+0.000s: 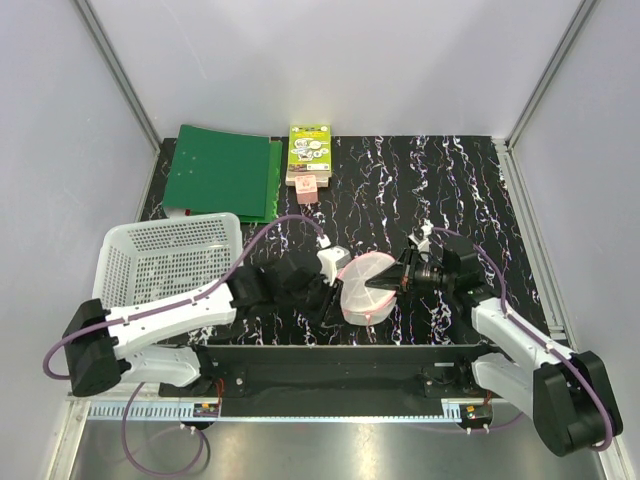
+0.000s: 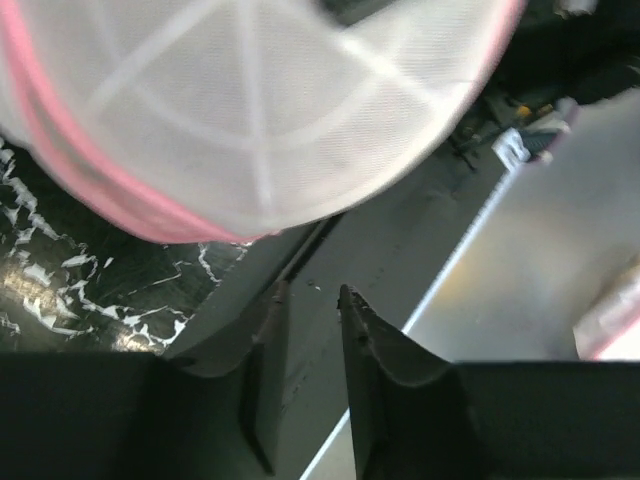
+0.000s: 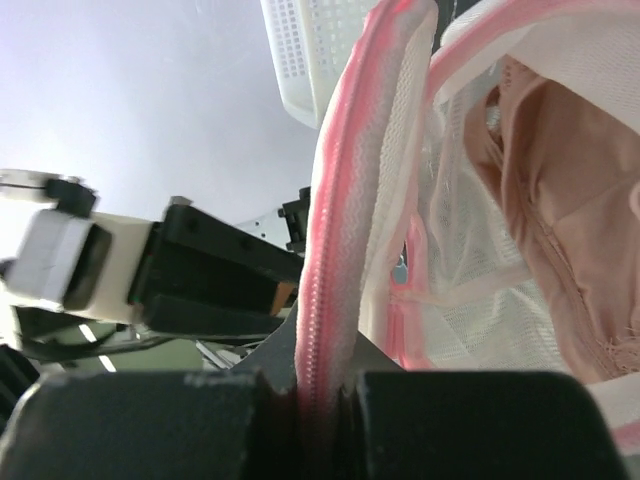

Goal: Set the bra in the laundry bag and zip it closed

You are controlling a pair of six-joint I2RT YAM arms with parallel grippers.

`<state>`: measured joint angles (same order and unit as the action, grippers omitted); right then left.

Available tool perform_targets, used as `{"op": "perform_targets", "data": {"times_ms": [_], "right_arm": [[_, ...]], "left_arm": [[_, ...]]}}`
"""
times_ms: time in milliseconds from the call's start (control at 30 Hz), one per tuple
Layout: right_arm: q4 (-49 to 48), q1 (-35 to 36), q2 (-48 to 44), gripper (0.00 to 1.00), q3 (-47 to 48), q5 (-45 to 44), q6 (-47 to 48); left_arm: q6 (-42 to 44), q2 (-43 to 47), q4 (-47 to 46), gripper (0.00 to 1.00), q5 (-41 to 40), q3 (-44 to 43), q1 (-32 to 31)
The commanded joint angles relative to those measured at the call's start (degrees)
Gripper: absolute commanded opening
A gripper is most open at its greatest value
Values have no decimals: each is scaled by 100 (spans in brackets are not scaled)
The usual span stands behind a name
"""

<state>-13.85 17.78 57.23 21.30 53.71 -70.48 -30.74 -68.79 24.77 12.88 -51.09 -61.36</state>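
We can't read the green box (image 1: 309, 150) print. Our right gripper (image 3: 320, 385) clamps the laundry bag (image 3: 345, 200) zip edge, bra (image 3: 560, 180) inside; left gripper (image 2: 310, 300) is slightly parted, empty, alongside.

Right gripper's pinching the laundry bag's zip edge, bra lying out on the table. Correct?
No: the bra is inside the laundry bag, visible through the opening in the right wrist view. The right gripper does pinch the pink zip edge.

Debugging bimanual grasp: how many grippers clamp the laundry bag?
1. The right gripper pinches the pink zip edging of the laundry bag; the left gripper is beside it, fingers apart, empty.
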Motion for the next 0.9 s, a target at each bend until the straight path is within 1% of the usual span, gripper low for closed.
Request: {"op": "perform_targets", "data": {"times_ms": [0, 33, 67, 167, 200, 233, 267, 333, 567, 733, 800, 833, 867], "right_arm": [[-268, -73, -37, 0, -12, 8, -396], [-224, -82, -45, 0, -3, -36, -431], [-215, -82, -46, 0, 6, -106, -510], [-180, -73, -28, 0, -12, -212, -677], [-180, -73, -37, 0, -29, -238, -721], [-154, -82, -45, 0, -47, -273, -765], [-153, -82, -106, 0, -82, -326, -818], [-119, -73, -133, 0, -82, -353, -827], [-110, -73, -239, 0, -91, -485, -1012], [-136, -82, -300, 0, -143, -493, -1047], [-136, -73, -335, 0, -187, -511, -1100], [-136, -82, -379, 0, -205, -528, -1117], [-136, -73, -388, 0, -223, -529, -1152]], "left_arm": [[-458, 15, -727, 27, -1279, 336, -262], [-511, 41, -981, 38, -1471, 406, -297], [-555, 85, -1096, 43, -1551, 529, -402], [-644, 77, -1492, 50, -1737, 670, -525], [-661, -2, -1554, 50, -1780, 688, -543], [-661, -46, -1659, 49, -1894, 688, -569], [-661, -90, -1721, 44, -1938, 732, -587], [-749, -160, -1922, 38, -2061, 811, -587], [-934, -327, -2319, 38, -2150, 890, -587], [-846, -380, -2170, 37, -2492, 820, -596], [-776, -442, -2117, 31, -2580, 750, -587], [-749, -477, -2048, 24, -2615, 715, -587], [-732, -538, -1995, 19, -2642, 636, -579]]}}
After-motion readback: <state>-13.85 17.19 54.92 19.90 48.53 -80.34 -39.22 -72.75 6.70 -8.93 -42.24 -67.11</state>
